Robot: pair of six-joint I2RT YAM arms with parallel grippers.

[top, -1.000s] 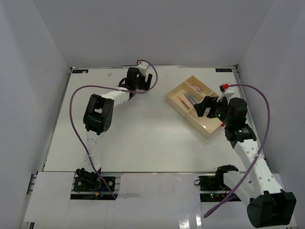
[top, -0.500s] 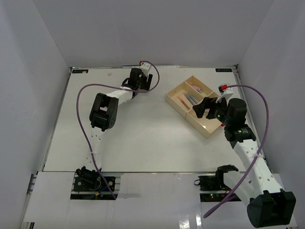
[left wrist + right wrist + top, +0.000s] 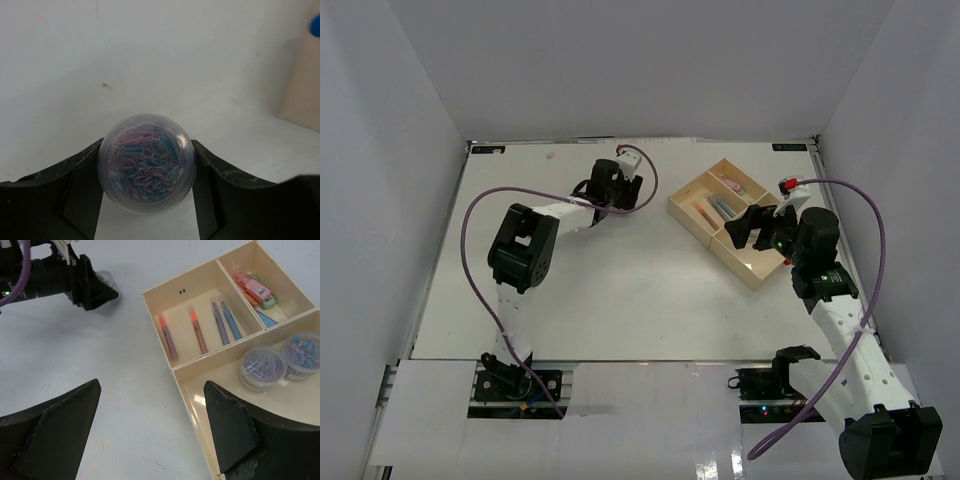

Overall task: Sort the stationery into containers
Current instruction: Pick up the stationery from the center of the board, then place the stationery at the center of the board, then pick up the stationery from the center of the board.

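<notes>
Your left gripper grasps the clear paper-clip tub on both sides, low centre of the left wrist view. Lift it level, keep the squeeze gentle, and steer for the tray, aiming at its lower-right compartment beside the two tubs there.

Two arms of white tubular links and bulky black joint housings. A purple cable loops along each. The matte black wedge-shaped end effector fingers look scuffed.
</notes>
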